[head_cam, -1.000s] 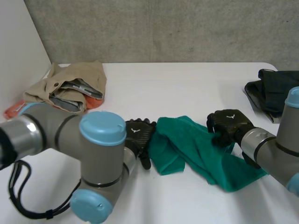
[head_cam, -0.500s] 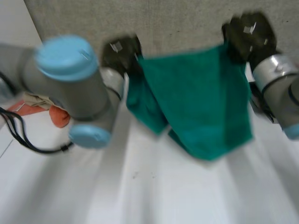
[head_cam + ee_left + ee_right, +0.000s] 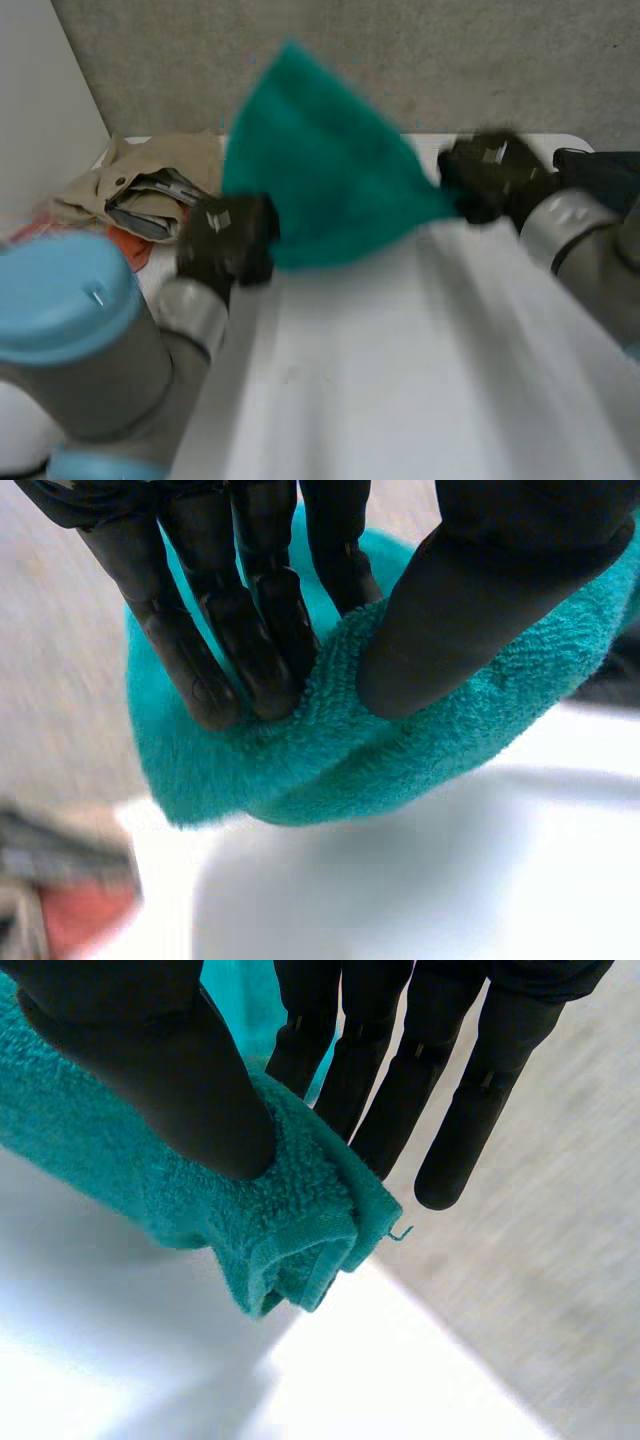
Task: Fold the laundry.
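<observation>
A teal green towel point(image 3: 320, 165) is stretched in the air above the white table point(image 3: 420, 380), its free part billowing upward. My left hand point(image 3: 228, 240) pinches one end of it; in the left wrist view the thumb point(image 3: 470, 610) presses the towel point(image 3: 400, 750) against the fingers point(image 3: 240, 630). At the other end my right hand point(image 3: 485, 175) grips a bunched corner. The right wrist view shows its thumb point(image 3: 170, 1080) clamping the folded towel point(image 3: 280, 1230) against its fingers point(image 3: 400, 1090).
A heap of beige clothing point(image 3: 150, 180) with an orange piece point(image 3: 125, 245) lies at the table's back left. A dark garment point(image 3: 600, 165) sits at the back right edge. A grey wall stands behind the table.
Both hands lifted the towel off the table, held it high and spread, then came down again. The towel's free part has flung upward. The left hand closed on the towel.
</observation>
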Action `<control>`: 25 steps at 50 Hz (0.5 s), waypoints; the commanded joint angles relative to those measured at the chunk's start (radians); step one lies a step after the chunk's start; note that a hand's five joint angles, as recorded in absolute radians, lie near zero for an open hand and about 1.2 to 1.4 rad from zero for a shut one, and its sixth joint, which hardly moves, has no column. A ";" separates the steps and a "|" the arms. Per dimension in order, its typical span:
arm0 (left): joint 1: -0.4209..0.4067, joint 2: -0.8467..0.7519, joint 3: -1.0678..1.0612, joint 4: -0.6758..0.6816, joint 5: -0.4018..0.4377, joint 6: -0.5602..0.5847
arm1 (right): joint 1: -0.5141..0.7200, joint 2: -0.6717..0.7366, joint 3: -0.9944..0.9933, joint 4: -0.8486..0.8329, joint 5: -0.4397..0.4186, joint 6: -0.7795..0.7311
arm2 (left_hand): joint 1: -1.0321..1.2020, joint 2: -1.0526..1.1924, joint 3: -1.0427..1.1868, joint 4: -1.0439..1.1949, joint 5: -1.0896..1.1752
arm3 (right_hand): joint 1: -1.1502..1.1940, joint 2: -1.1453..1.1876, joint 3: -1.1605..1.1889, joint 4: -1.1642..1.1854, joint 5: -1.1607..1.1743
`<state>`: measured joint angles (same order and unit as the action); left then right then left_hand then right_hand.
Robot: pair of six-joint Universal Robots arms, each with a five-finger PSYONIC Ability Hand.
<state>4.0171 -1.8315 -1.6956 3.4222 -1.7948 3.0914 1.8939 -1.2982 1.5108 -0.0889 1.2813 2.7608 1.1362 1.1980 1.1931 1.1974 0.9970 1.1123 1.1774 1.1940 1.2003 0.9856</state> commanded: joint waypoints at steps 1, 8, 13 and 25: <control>-0.092 -0.095 -0.090 -0.064 -0.003 0.006 | -0.001 0.103 0.078 0.014 -0.002 -0.095 | 0.260 0.198 0.203 0.199 0.225 | 0.284 0.219 0.202 0.196 0.236; -0.115 -0.037 -0.069 -0.228 0.002 0.006 | 0.004 0.109 0.111 0.012 -0.016 -0.122 | 0.240 0.178 0.183 0.179 0.205 | 0.284 0.219 0.202 0.196 0.236; -0.147 0.023 -0.038 -0.288 0.000 0.004 | 0.007 0.100 0.144 0.011 -0.066 -0.124 | -0.114 -0.176 -0.171 -0.176 -0.150 | 0.284 0.219 0.202 0.196 0.236; -0.095 0.061 0.125 -0.291 0.000 0.056 | 0.005 -0.071 0.177 -0.026 -0.283 -0.173 | -0.937 -0.999 -0.994 -0.999 -0.973 | 0.284 0.219 0.202 0.196 0.236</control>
<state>3.8745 -1.7671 -1.6590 3.1131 -1.7946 3.1156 1.8976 -1.2842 1.6847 -0.0880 1.0818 2.6189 0.2301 0.2305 0.2351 0.2251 0.0524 1.1123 1.1774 1.1950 1.2003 0.9925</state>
